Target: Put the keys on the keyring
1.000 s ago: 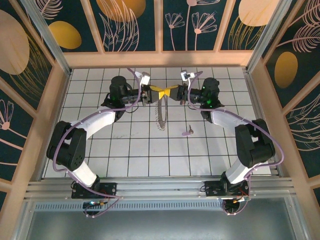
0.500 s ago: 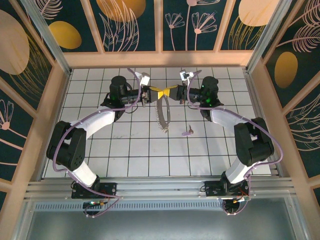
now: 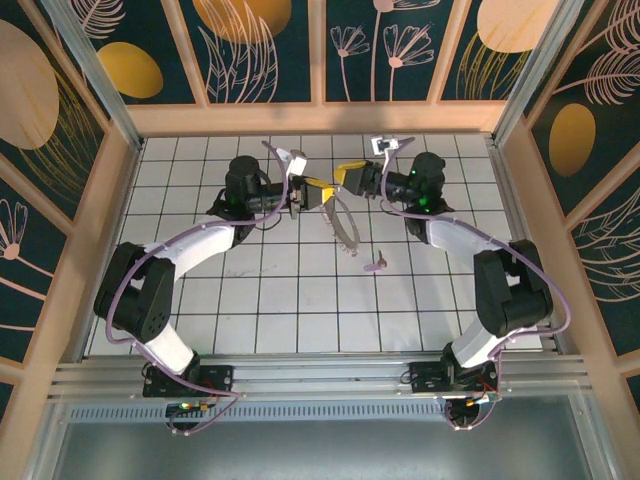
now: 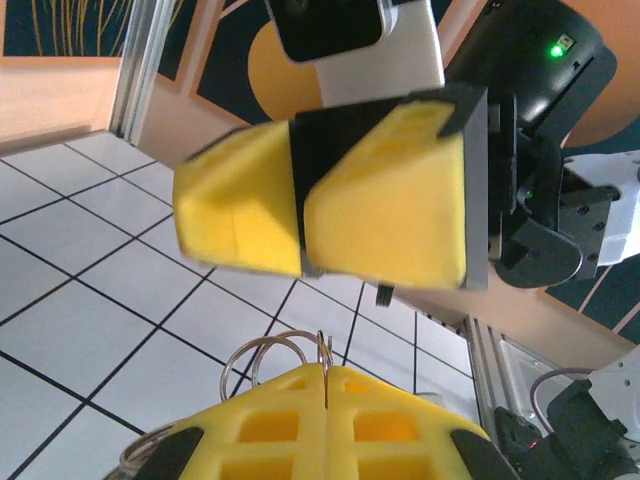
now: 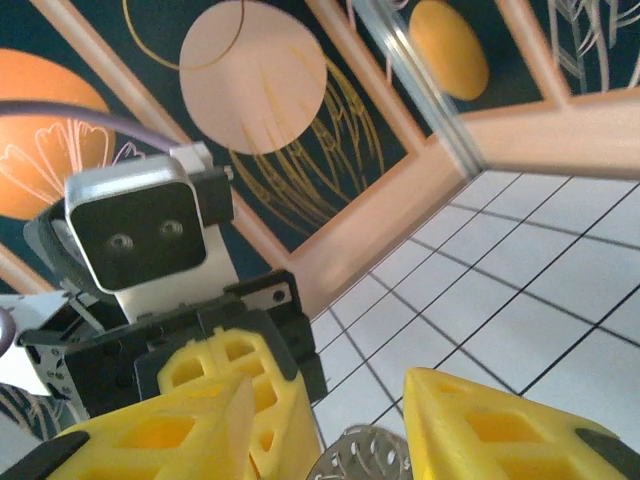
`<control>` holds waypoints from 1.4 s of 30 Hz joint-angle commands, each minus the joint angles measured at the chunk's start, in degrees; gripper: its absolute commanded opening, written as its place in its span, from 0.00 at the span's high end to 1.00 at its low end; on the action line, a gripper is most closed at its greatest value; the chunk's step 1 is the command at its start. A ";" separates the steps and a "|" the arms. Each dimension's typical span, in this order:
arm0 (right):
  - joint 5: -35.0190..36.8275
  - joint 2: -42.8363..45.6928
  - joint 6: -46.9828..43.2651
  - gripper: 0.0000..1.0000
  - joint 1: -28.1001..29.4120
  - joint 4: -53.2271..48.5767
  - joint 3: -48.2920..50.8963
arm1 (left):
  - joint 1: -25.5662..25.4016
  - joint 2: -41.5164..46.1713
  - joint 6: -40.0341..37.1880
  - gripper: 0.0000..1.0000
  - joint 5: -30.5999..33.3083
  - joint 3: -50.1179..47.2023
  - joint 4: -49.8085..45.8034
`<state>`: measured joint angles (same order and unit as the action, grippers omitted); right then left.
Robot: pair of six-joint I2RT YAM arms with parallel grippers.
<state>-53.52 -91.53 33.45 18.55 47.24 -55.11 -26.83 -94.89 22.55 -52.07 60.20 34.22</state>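
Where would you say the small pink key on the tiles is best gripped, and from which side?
Probably across its short shaft, from straight above: the key lies flat and alone on the tiles, and that leaves its round head free for the keyring.

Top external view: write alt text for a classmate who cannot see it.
Seen from above, the left arm's fingers pinch one end of a pale coiled keyring at the far middle of a white tiled table. The right arm's fingers stand open just beside that grip, and a small pink key lies on the tiles nearby.
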 commanded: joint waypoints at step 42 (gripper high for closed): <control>0.00 2.63 -0.49 0.85 2.97 9.45 8.54 | -0.09 2.08 -3.45 1.00 -3.12 0.70 -0.55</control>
<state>-52.56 -88.31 33.15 21.12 53.84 -44.56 -26.92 -94.76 20.10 -53.58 60.20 32.71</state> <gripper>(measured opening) 0.171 0.050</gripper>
